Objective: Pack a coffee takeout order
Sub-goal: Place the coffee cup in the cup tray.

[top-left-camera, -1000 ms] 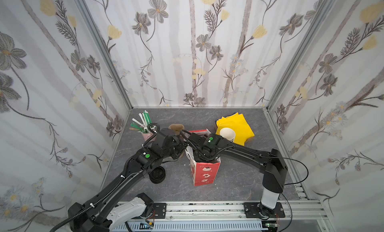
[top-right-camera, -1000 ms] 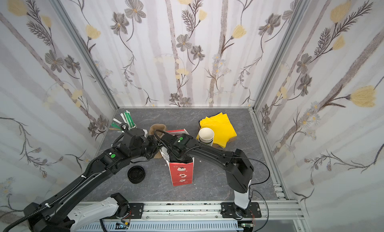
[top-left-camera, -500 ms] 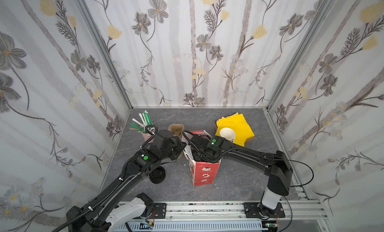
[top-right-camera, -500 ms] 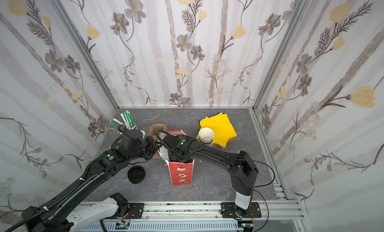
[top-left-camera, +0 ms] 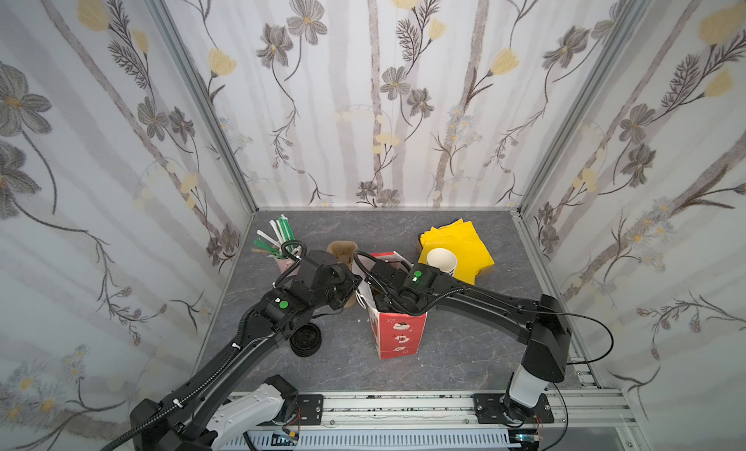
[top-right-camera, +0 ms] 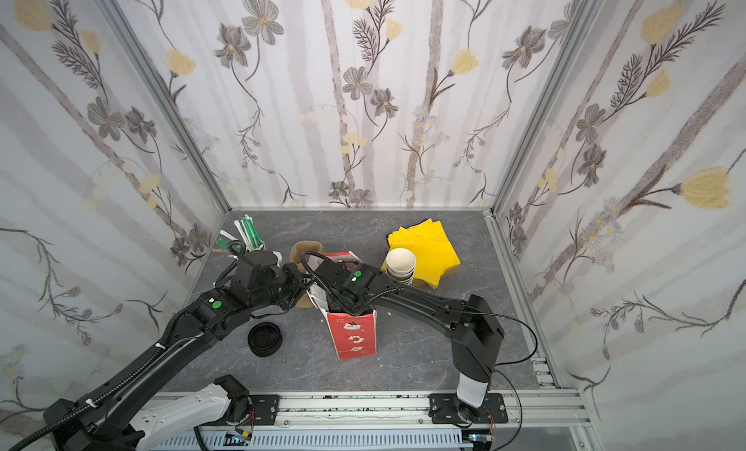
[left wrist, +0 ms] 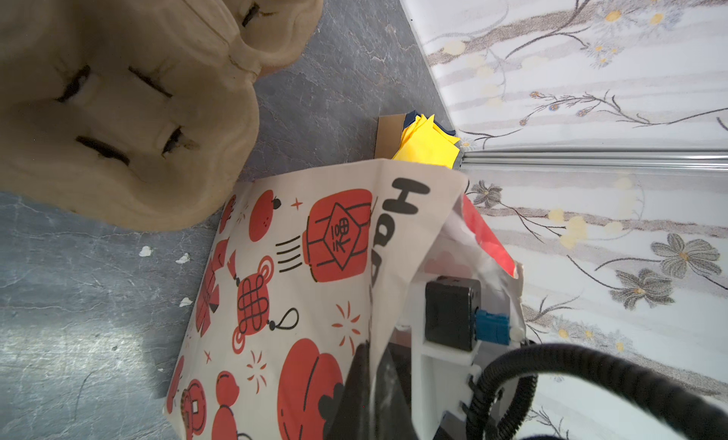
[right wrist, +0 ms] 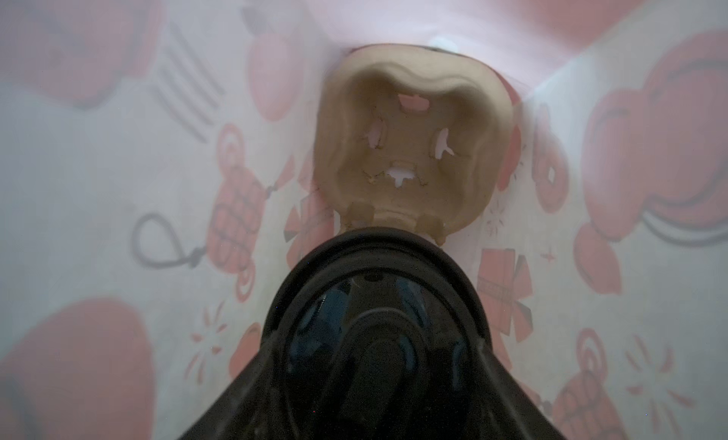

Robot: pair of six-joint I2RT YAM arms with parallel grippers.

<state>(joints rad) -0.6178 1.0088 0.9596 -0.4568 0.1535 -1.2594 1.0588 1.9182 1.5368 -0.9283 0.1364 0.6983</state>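
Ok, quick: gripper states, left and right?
Left gripper: closed, pinching the red paper bag at its rim.
Right gripper: inside the bag, closed on the black-lidded cup.

Seen from my remote station: the grey, marble-veined tabletop carries a red paper bag standing upright near its middle. Black lids lie stacked to the bag's left. Left of the bag sit tan pulp carriers, with a pink cup of green straws in the far left corner. At far right, yellow napkins rest on brown cardboard, with a stack of white paper cups at their near edge. White crumbs dot the surface.
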